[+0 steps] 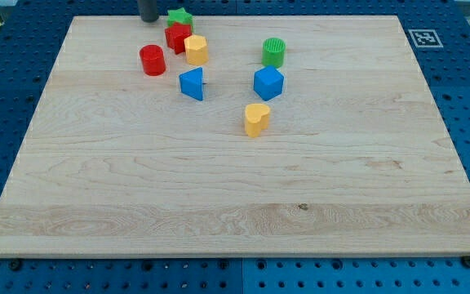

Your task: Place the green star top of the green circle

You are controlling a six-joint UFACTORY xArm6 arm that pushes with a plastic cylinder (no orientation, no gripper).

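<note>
The green star [179,17] lies at the view's top edge of the board, touching a red block [176,37] below it. The green circle [273,51], an upright cylinder, stands well to the star's right and slightly lower. My tip [150,20] is a dark rod end at the view's top, just left of the green star and close to it.
A yellow hexagonal block [196,50] sits against the red block's right. A red cylinder [152,60], a blue triangular block [192,83], a blue cube [268,82] and a yellow heart block [256,119] lie below. The wooden board [219,212] sits on a blue perforated table.
</note>
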